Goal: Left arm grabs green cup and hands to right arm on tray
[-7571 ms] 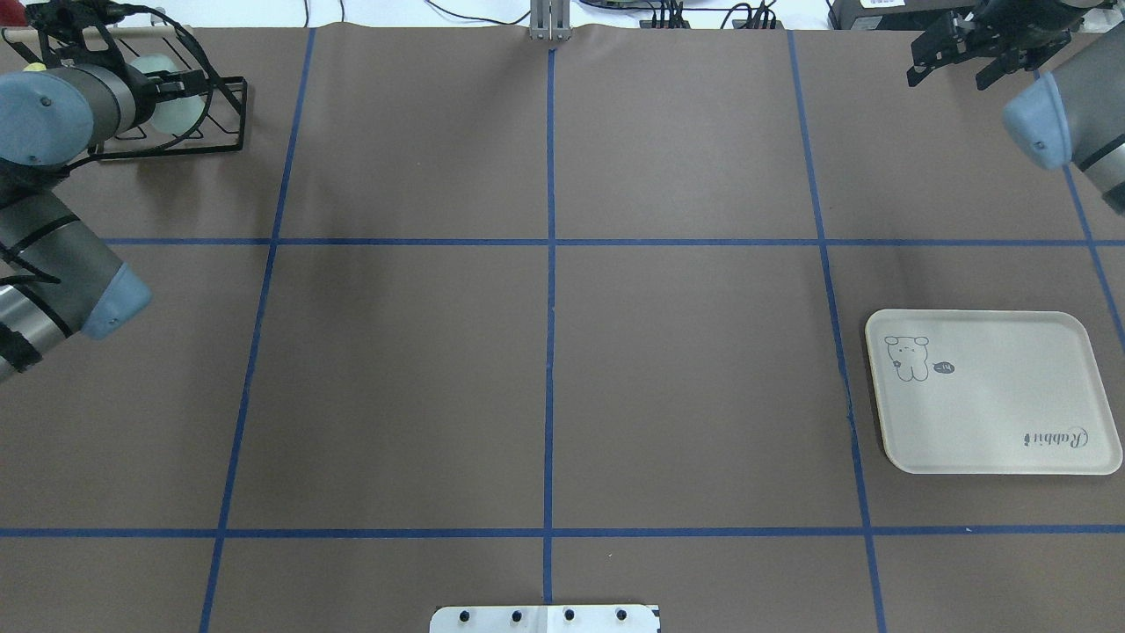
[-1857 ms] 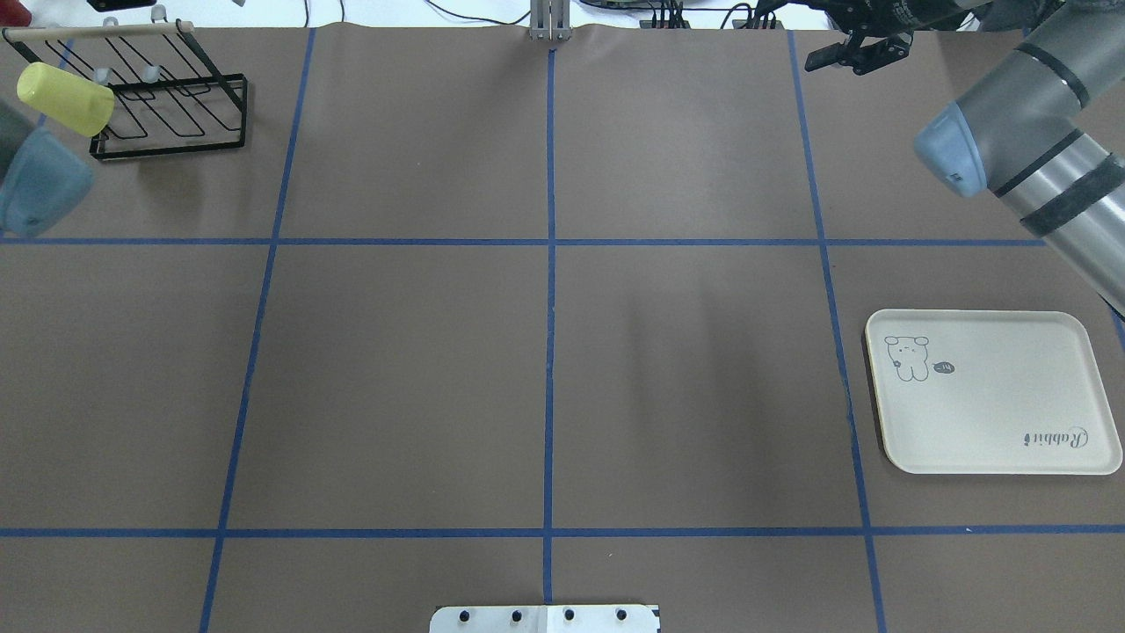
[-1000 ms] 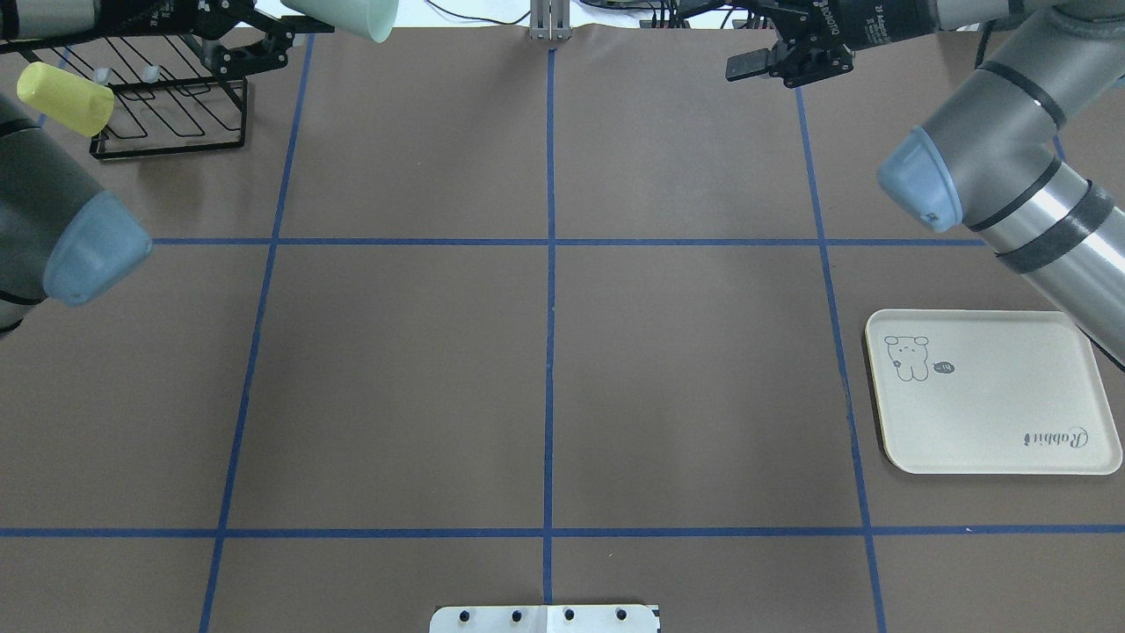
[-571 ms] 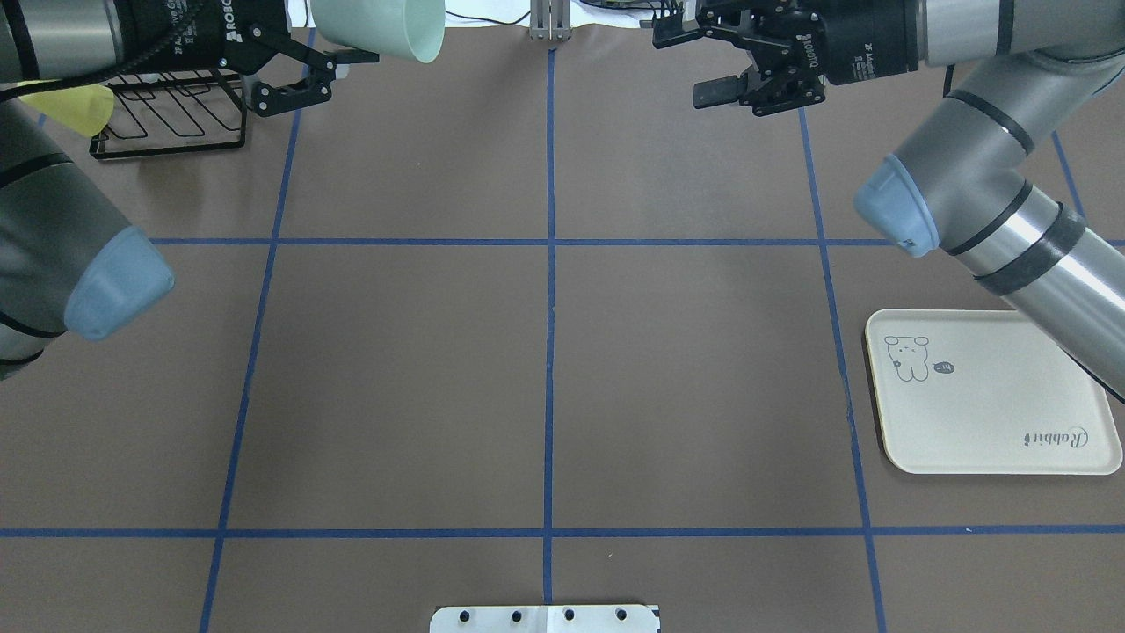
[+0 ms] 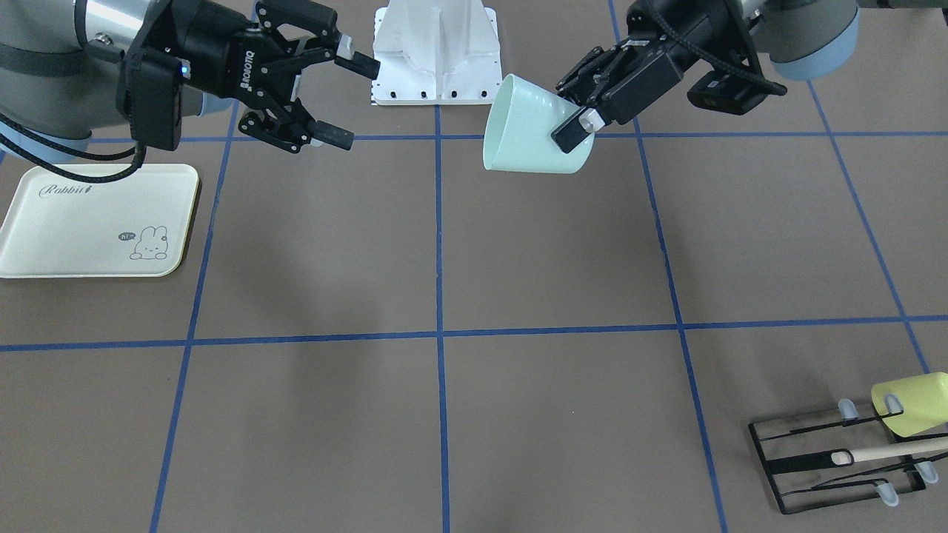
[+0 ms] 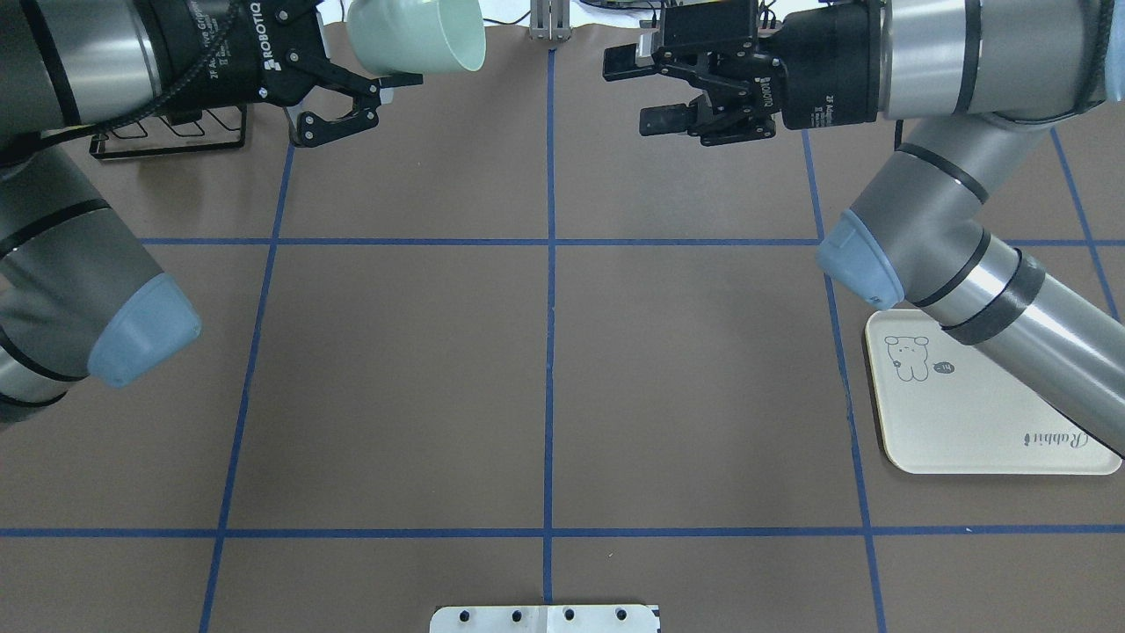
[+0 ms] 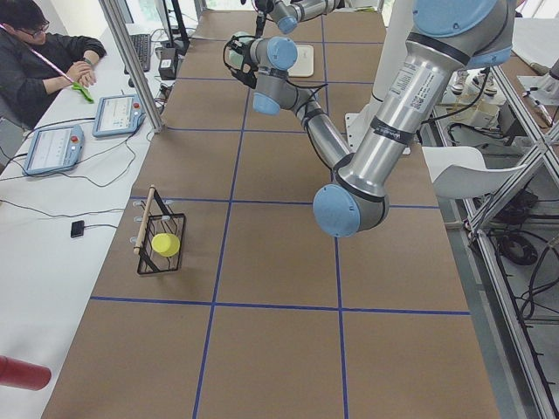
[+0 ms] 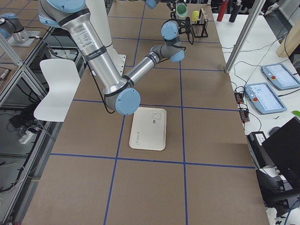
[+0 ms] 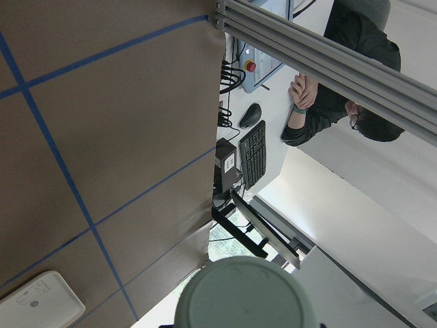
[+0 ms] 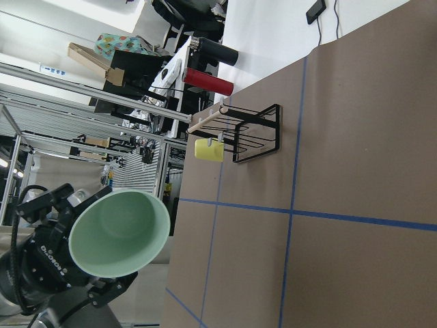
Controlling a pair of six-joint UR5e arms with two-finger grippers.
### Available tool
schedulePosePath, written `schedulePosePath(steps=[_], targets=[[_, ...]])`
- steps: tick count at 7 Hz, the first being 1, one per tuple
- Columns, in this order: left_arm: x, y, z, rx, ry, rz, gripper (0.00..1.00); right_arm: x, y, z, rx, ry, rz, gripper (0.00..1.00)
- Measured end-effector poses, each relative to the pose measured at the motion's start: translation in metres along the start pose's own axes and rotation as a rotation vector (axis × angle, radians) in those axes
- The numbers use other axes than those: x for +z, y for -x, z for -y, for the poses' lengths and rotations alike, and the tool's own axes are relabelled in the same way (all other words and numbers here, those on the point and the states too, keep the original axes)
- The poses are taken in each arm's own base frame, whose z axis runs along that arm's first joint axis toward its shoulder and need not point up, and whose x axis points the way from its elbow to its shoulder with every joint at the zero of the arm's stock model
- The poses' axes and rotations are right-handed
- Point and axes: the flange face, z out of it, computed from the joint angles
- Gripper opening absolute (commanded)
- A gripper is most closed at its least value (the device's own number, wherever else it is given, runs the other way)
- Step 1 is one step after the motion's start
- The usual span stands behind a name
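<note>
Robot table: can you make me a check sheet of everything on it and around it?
Surface: brown table with blue tape lines.
Job's things: green cup held sideways in the air, mouth toward the right gripper; tray flat on the table at the robot's right, cup not on it yet.
Clutter: black wire rack with a yellow-green cup on it.
Grippers: left gripper shut on the green cup; right gripper open, apart from the cup.
Cables: black cable loops off the right wrist above the tray's edge.
Surroundings: a person sits at the side bench.
</note>
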Motion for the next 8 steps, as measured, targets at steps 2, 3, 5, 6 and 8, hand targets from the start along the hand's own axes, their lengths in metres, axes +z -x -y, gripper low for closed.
schedulePosePath(steps=[2, 3, 5, 6, 8], targets=[[0.005, 0.014, -0.008, -0.051, 0.014, 0.002, 0.50, 0.013, -0.002, -0.017, -0.008, -0.017, 0.057, 0.77], [0.006, 0.019, -0.012, -0.065, 0.023, 0.009, 0.50, 0.015, -0.004, -0.019, -0.011, -0.020, 0.063, 0.77], [0.010, 0.032, -0.020, -0.078, 0.041, 0.030, 0.50, 0.018, -0.007, -0.020, -0.011, -0.022, 0.061, 0.76], [0.012, 0.039, -0.024, -0.082, 0.049, 0.035, 0.50, 0.018, -0.008, -0.020, -0.011, -0.023, 0.060, 0.76], [0.015, 0.052, -0.036, -0.092, 0.071, 0.037, 0.50, 0.019, -0.009, -0.019, -0.009, -0.024, 0.057, 0.61]])
